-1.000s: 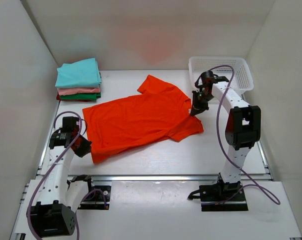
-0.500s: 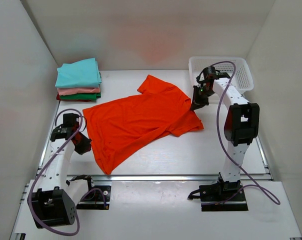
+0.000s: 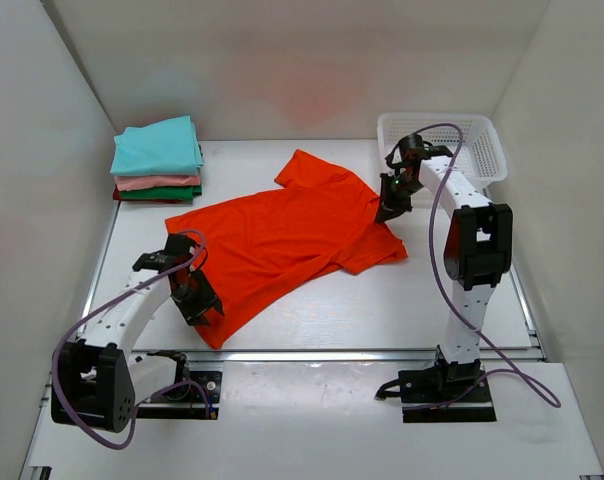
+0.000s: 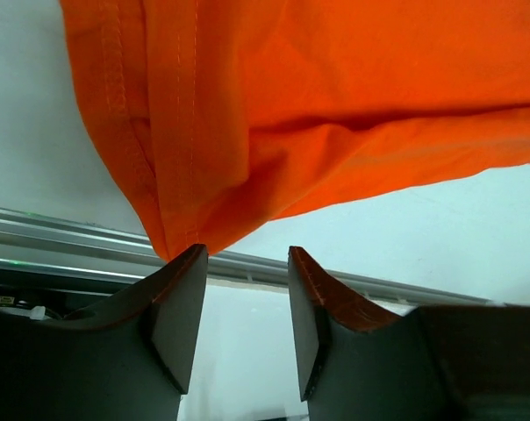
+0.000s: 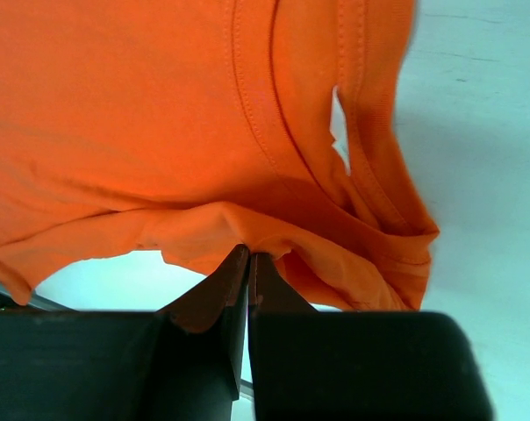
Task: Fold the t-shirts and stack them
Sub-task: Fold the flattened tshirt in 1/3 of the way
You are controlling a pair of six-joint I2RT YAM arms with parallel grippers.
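Note:
An orange-red t-shirt [image 3: 282,235] lies spread across the middle of the table, its lower corner pointing at the front rail. My left gripper [image 3: 204,308] sits at that corner and is open; in the left wrist view the hem [image 4: 173,237] just touches the tip of one finger, and nothing is between the fingers of the left gripper [image 4: 246,254]. My right gripper [image 3: 387,212] is shut on a pinch of the t-shirt [image 5: 160,105] beside the collar [image 5: 353,167], as the right wrist view shows at the right gripper's tips [image 5: 248,256]. Folded t-shirts [image 3: 157,160] are stacked at the back left, teal on top.
A white mesh basket [image 3: 442,140] stands at the back right, just behind the right arm. A metal rail [image 3: 332,355] runs along the table's front edge. White walls close in both sides and the back.
My left gripper has opened and moved right and toward the front to the shirt's lower corner. The right gripper has shifted slightly back, still gripping.

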